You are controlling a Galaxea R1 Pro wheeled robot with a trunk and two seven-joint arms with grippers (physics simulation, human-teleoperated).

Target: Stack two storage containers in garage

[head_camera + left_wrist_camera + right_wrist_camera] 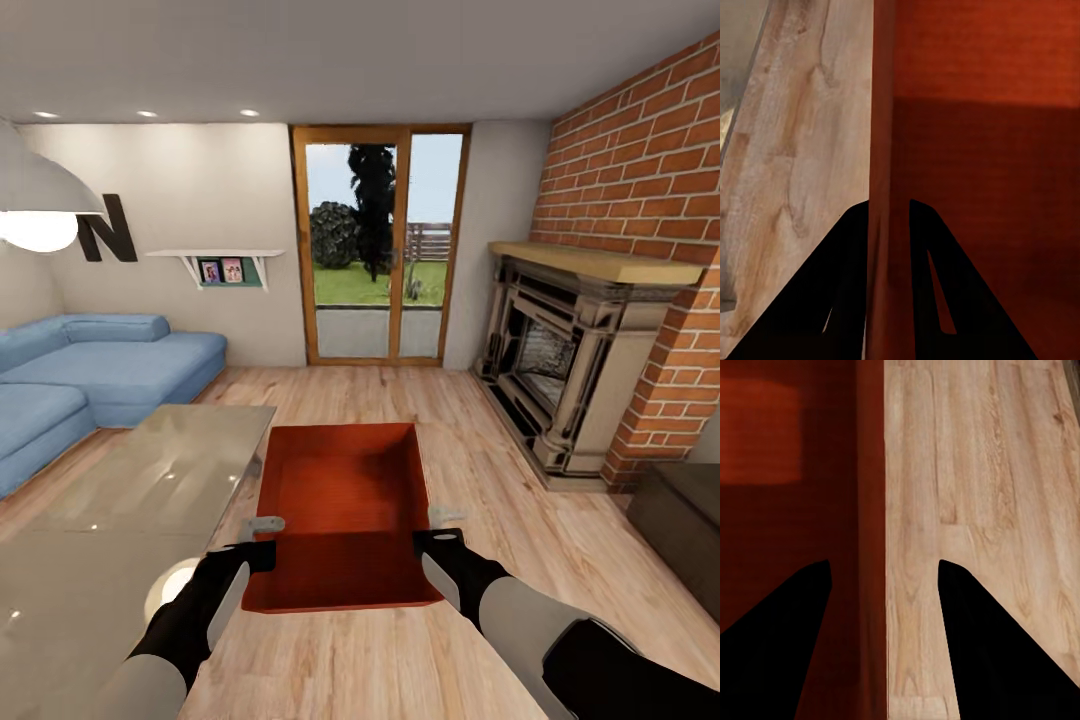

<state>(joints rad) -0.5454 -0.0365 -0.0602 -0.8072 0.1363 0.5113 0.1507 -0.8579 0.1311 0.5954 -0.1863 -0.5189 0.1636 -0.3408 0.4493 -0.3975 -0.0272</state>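
Bin (345,520): rigid, smooth, likely light, on wood floor (560,520) | left gripper (887,225) pinches left wall | right gripper (883,585) straddles right wall, wide | grasp opposite rims.

Left end effector (889,285) clamped across the orange-red container's wall (881,150), light wood plank floor (802,150) beside.

Head looks down-forward; wrists close — all share the container (343,520).

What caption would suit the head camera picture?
Both grippers, left and right, straddle the side walls of an orange-red rectangular open-top bin over a light wood plank floor.
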